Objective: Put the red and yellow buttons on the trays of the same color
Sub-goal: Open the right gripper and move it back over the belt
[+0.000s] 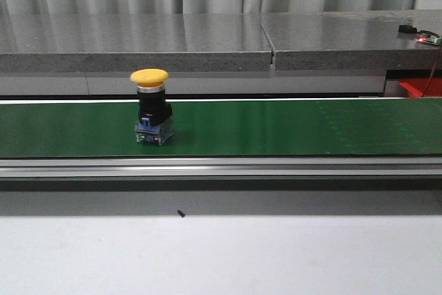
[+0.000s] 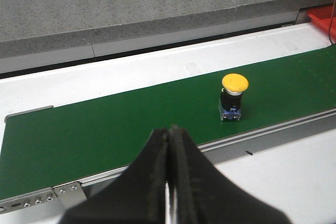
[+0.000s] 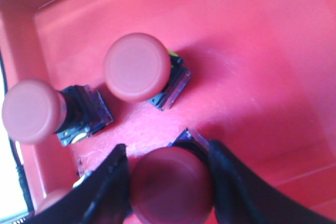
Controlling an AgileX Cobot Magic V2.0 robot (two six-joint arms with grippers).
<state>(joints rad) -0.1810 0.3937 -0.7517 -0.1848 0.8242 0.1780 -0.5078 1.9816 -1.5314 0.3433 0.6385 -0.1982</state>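
- A yellow button (image 1: 150, 106) is standing upright on the green belt (image 1: 290, 128), left of centre in the front view, with no gripper touching it.
- The left gripper (image 2: 169, 171) is hanging at the lower centre of its wrist view, jaws pressed together on nothing, the yellow button (image 2: 233, 97) sitting well apart to the upper right.
- The right gripper (image 3: 170, 179) is working over the red tray (image 3: 262, 77), its jaws pinching a red button (image 3: 170, 192) at the bottom of the frame.
- Two more red buttons are sitting in the tray already: one near the centre (image 3: 137, 67), one at the left edge (image 3: 34, 111), standing upright; a fourth may be peeking in at the lower left corner, too cropped to tell.
- Judging by this, the red sorting is well along, while the yellow button is waiting for pickup; no yellow tray is showing in any view.
- The yellow button is wearing a broad mushroom cap over a black barrel and a blue-and-clear contact block; it looks top-heavy and could tip if nudged.
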